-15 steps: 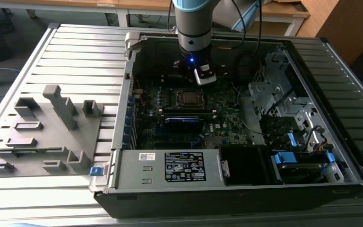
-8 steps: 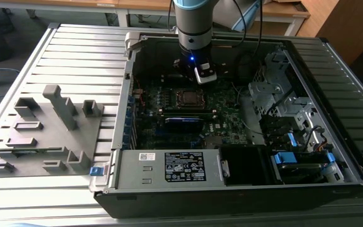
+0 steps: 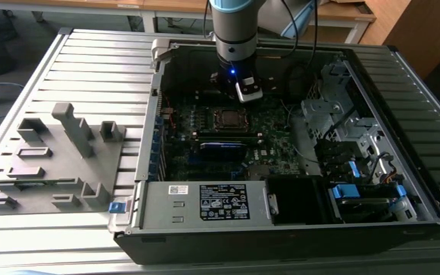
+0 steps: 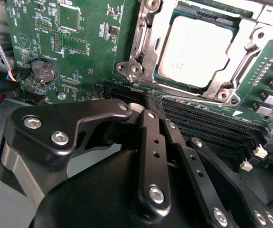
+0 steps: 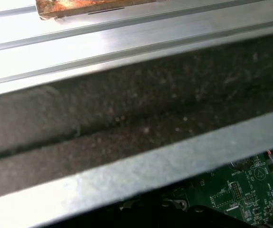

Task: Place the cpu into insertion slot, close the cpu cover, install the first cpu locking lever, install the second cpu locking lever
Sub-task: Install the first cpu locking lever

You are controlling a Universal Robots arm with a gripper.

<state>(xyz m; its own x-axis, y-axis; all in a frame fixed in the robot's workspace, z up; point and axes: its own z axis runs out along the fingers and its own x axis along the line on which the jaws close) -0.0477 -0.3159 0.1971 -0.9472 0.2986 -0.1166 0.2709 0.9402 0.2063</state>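
One cpu (image 4: 200,52) sits seated in the insertion slot (image 4: 148,42) under the cpu cover (image 4: 231,76), just beyond the claw (image 4: 151,102), whose fingers are together, empty. Thin, stiff, fragile: edges only, I'd judge.

Motherboard (image 4: 86,57): green, with fine pale printed traces in both wrist views. The cpu (image 4: 198,52): dull silver-grey top. The cpu cover (image 4: 148,45) around it: bright silvery metal. Coin battery (image 4: 43,71): silver. Memory slots (image 4: 208,126): black. Gripper (image 4: 148,107): matt black links with silver screw heads. Computer case (image 3: 181,235): black outside, grey metal within, blue tabs (image 3: 345,192) near the exterior view's right. Table (image 3: 90,63): ribbed silver-grey. Fixture block (image 3: 52,160): plain grey. Arm (image 3: 235,23): grey with a pale blue band.
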